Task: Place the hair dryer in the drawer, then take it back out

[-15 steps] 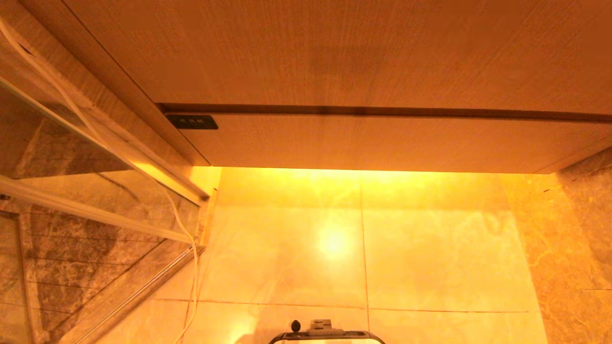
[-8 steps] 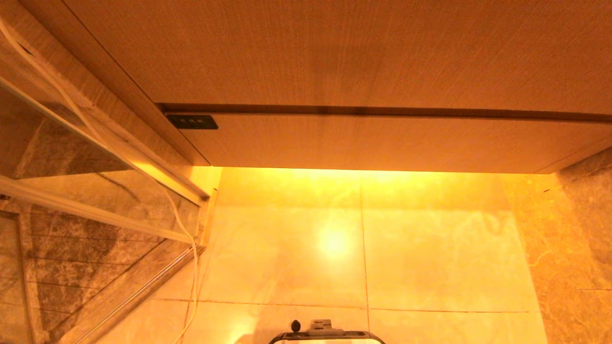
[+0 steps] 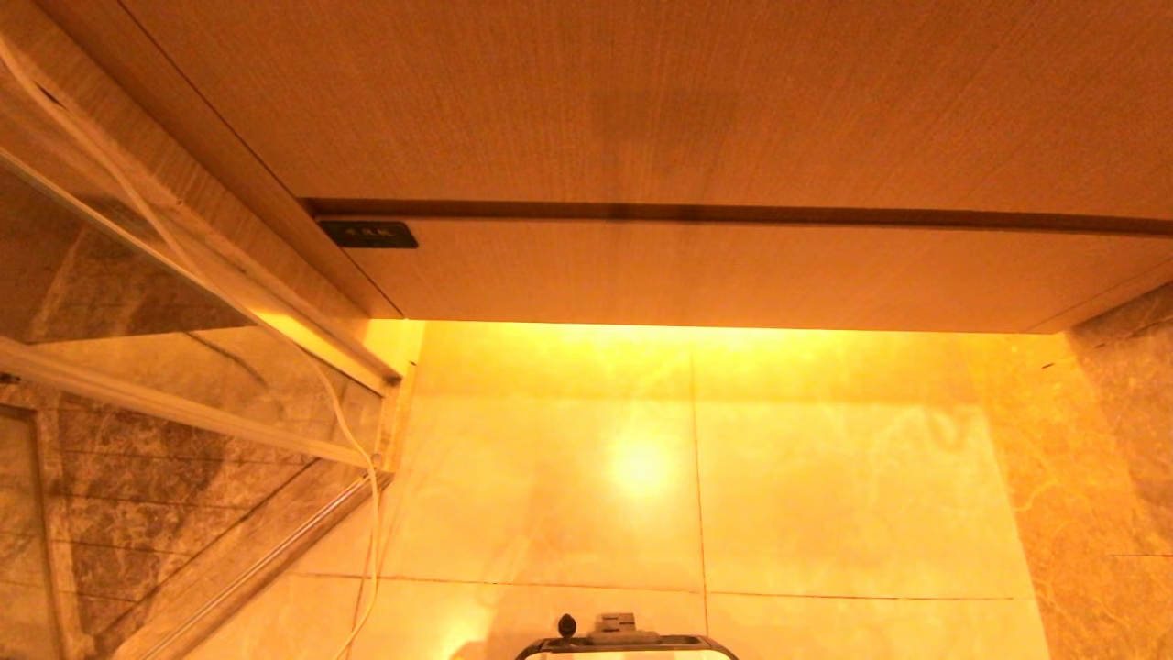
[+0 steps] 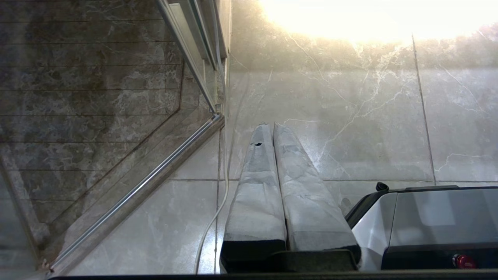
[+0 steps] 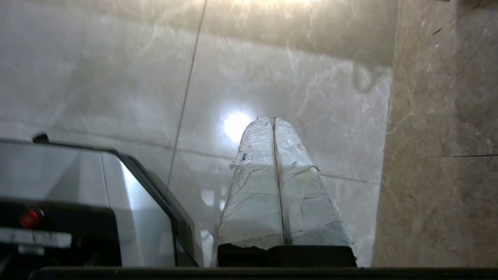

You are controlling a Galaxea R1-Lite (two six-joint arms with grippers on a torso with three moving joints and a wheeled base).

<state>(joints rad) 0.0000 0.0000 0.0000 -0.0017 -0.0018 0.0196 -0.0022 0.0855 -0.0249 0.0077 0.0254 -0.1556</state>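
Drawer: the wide light-wood drawer (image 3: 733, 275) with a plain flat front sits fully pushed in beneath the wood counter (image 3: 641, 101); only a thin dark seam separates the two.
Label plate: a small dark rectangular plate (image 3: 367, 235) is fixed at the upper left corner of the drawer front.
Hair dryer: not visible in any view; its location cannot be told.
Left hand: the left hand (image 4: 271, 125) hangs over the floor beside the robot's base, pointing down; its two tape-wrapped fingers (image 4: 256, 182) are pressed together along their length, gripping nothing.
Right hand: the right hand (image 5: 271, 118) hangs over the floor on the other side of the base, pointing down; its two tape-wrapped fingers (image 5: 299, 182) are closed against each other, empty.
Floor: glossy pale marble tiles (image 3: 825, 495) lie below the drawer, carrying a bright round light reflection (image 3: 639, 466).
Glass partition: a metal-framed glass panel (image 3: 183, 403) stands on the robot's left, with dark veined stone behind it.
Cable: a thin white cord (image 3: 367, 513) runs down along the edge of the glass frame to the floor.
Robot base: the dark-rimmed front of the base (image 3: 626, 644) shows at the lower edge of the head view.
Right wall: brownish marble (image 3: 1118, 440) adjoins the right end of the drawer.
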